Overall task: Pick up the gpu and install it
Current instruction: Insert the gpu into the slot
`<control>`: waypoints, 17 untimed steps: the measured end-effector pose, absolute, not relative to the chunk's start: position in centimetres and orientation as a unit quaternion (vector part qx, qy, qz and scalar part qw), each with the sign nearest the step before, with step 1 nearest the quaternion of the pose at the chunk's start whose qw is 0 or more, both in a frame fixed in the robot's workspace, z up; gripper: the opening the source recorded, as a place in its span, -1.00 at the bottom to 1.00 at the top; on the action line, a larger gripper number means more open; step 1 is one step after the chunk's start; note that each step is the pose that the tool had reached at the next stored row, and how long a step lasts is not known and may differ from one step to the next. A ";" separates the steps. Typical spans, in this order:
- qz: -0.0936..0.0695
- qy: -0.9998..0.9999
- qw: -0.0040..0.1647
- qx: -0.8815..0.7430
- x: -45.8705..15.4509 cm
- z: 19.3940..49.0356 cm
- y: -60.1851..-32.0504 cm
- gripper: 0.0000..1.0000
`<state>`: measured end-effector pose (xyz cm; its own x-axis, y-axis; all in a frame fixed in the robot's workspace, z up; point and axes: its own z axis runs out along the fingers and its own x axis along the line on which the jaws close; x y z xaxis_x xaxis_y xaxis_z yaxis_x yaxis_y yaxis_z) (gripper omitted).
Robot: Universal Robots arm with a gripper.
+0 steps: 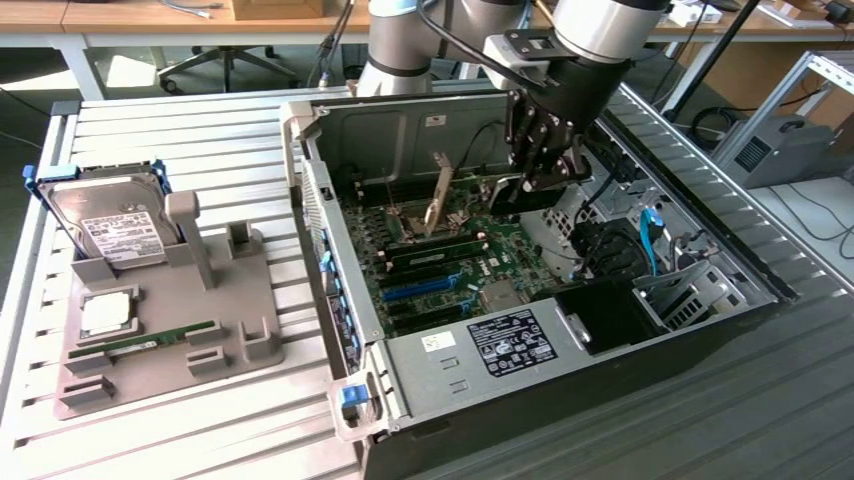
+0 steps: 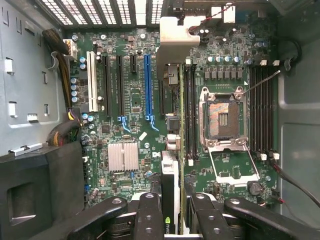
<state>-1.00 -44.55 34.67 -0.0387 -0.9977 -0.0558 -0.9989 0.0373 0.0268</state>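
My gripper (image 1: pixel 541 178) reaches down into the open computer case (image 1: pixel 400 390), shut on the gpu (image 1: pixel 525 196), a dark card that hangs just above the green motherboard (image 1: pixel 461 265). In the wrist view the gpu (image 2: pixel 170 165) shows edge-on between my fingers (image 2: pixel 149 210), which press on both of its faces. Its silver-grey bracket (image 2: pixel 175 37) points at the case's slotted rear wall. The card's line runs over the board between the blue slot (image 2: pixel 147 85) and the black memory slots (image 2: pixel 190 110). Whether its edge touches a slot is hidden.
The bare processor socket (image 2: pixel 222 117) and a small heatsink (image 2: pixel 123 156) lie on the board. A black drive bay (image 2: pixel 40 190) and cable bundle (image 2: pixel 62 75) crowd one side. Outside the case, a grey holder (image 1: pixel 160 330) carries a hard drive (image 1: pixel 118 232), a processor (image 1: pixel 107 312) and a RAM stick (image 1: pixel 144 340).
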 end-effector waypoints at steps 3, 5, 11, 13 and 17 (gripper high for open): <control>0.029 0.720 0.011 -0.693 -1.2 34.7 -44.6 -0.47; 0.029 0.720 0.011 -0.693 -1.7 34.7 -44.6 -0.47; 0.027 0.720 0.013 -0.693 -3.2 34.7 -44.6 -0.47; 0.026 0.720 0.014 -0.693 -3.7 34.7 -44.6 -0.47; 0.026 0.720 0.014 -0.693 -4.0 34.7 -44.6 -0.47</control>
